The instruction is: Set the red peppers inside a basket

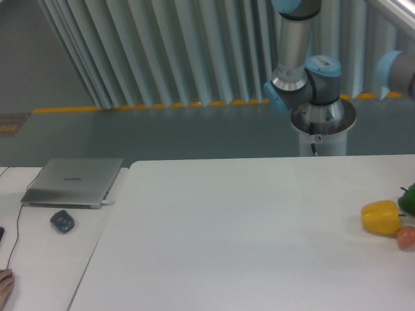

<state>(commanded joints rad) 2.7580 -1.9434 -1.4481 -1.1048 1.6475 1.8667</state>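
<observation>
- Arm (305,78): only base, shoulder and part of upper links in shot, behind far edge of table (246,233); second blue joint cap at top right edge
- Gripper: out of frame altogether, so jaws can't be read – no telling if open, closed or holding anything
- Red pepper: not visible anywhere in shot; can't say where it is. May be past right edge w/ the other produce, or up in the gripper – pure guess either way
- Basket: also not in view
- Right edge of table, close cluster: yellow bell pepper (381,217), a green item (408,199) cut off by the frame just behind/right of it, small orange-pink fruit (406,237) just in front/right. Whether they touch: too tight to tell
- Left side, separate desk: closed laptop (72,182), dark mouse (62,221) just in front of it, cable running down left edge, bit of a person's hand (5,285) at bottom left corner
- Step in hand, my read: nothing on table looks engaged; prob. early (before pick) or mid-carry off camera – can't separate the two
- Next move calls for: locate the red one, not yellow or small fruit; come down w/ jaws wide around pepper body; glossy rounded skin, so grip across widest part, gently; then lift clear of neighbours and carry to basket
</observation>
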